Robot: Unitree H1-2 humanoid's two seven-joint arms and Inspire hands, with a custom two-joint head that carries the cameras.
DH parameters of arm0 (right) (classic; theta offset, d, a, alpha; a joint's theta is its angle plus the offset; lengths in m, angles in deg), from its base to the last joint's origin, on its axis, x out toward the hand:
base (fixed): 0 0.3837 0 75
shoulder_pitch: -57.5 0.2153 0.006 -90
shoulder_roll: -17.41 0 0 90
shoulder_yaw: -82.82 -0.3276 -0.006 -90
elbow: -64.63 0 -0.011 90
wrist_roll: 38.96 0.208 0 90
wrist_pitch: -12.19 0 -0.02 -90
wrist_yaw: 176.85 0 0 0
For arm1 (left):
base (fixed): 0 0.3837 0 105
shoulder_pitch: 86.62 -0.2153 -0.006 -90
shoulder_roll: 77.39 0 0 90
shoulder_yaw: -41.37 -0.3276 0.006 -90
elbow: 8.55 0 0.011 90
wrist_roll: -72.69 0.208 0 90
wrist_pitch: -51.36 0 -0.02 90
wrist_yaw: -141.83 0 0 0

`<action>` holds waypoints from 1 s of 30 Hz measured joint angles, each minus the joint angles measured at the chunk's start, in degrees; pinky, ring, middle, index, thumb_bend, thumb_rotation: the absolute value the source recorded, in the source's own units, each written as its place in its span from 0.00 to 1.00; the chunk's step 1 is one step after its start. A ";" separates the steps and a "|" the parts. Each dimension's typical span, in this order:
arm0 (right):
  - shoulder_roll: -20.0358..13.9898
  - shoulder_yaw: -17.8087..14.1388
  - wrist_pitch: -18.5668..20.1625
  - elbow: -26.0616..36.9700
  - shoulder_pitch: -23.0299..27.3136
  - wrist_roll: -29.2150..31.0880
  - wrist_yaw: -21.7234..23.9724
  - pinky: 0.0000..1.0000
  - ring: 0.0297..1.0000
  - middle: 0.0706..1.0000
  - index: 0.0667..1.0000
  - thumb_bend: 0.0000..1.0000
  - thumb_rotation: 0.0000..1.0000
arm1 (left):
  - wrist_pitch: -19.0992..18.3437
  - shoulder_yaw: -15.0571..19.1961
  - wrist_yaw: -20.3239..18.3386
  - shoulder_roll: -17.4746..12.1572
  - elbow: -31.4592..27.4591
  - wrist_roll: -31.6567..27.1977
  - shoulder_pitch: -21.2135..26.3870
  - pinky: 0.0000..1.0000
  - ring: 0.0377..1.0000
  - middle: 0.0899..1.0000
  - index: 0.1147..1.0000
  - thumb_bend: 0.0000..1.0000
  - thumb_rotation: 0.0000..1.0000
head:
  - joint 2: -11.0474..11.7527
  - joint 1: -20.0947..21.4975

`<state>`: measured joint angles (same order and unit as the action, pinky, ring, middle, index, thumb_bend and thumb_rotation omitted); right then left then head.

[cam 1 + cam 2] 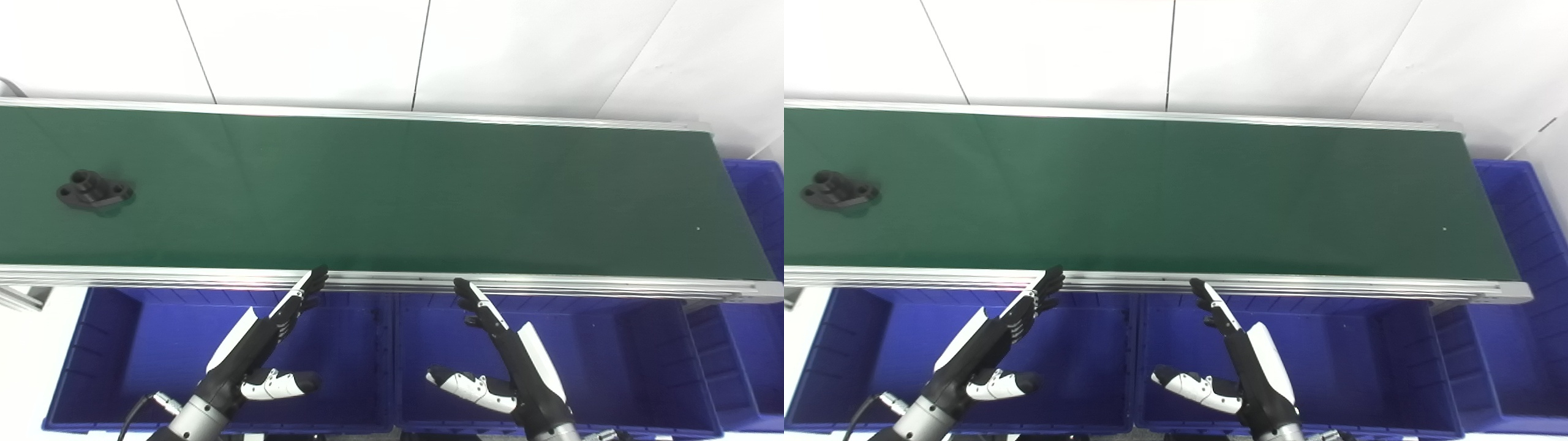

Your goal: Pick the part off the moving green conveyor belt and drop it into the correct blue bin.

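I see a long green belt (392, 190) running from left to right in front of me. A small black part (95, 190) lies flat on it, close to the belt's left end and about halfway between the far edge and the near edge. The part has round holes in it. Nothing is touching it.

Both of my hands are low, just past the belt's near edge, and well apart from the part. My left hand (257, 352) is stretched out flat with the fingers (300, 300) close together and pointing up at the belt's metal rail (551, 285). It holds nothing. The tips are right at the rail; I cannot tell if they touch it. My right hand (508, 361) is the same: fingers (478, 306) close together and straight, thumb out to the side, holding nothing, tips just below the rail.

Under my hands are blue bins. My left hand hangs over the left bin (110, 361) and my right hand hangs over the middle bin (643, 361). Another blue bin (756, 196) sits at the belt's right end.
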<state>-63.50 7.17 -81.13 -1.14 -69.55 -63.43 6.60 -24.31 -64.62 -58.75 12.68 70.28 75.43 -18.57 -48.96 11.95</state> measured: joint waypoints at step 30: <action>0.00 0.02 0.02 0.09 -0.10 0.04 0.04 0.83 0.90 0.92 0.95 0.73 0.62 | 0.01 -0.01 0.00 -0.10 -0.07 0.15 -0.02 0.97 1.00 1.00 1.00 0.80 0.74 | -0.09 -0.09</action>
<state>-63.51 7.19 -81.11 -1.05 -69.64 -63.39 6.64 -24.30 -64.63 -58.75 12.58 70.21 75.57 -18.59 -49.04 11.87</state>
